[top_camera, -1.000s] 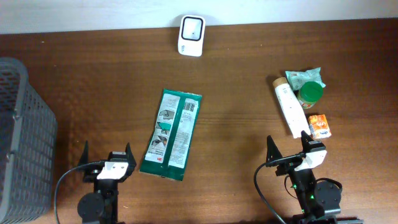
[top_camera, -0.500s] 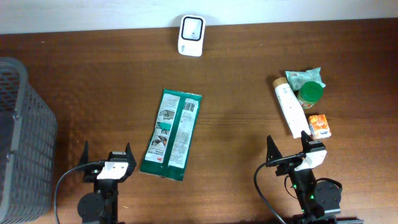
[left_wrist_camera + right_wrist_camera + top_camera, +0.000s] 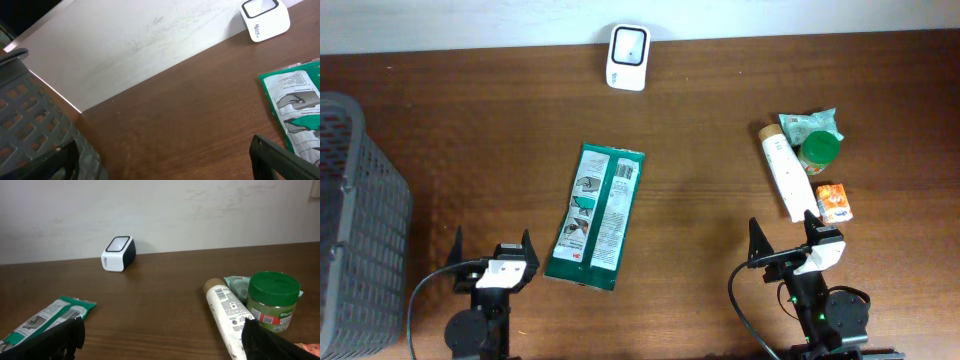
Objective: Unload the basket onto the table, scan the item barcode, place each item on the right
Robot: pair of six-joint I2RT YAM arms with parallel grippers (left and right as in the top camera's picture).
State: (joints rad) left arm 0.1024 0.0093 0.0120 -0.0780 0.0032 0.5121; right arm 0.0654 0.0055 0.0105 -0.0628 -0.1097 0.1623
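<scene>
Lying flat, green-and-white packet (image 3: pixel 595 216) shows printed side; both arms' jaws spread, empty.

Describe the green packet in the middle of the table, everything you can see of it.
The green packet is a long, flat rectangular pouch that looks like plastic film, with dark green borders and crimped ends. It has a white printed panel with small pictures and text, and what may be a barcode near its far end. It lies flat and sealed on the wooden table, its far end leaning slightly right. Only the table touches it. The open left gripper sits near its closest corner, apart from it.
</scene>
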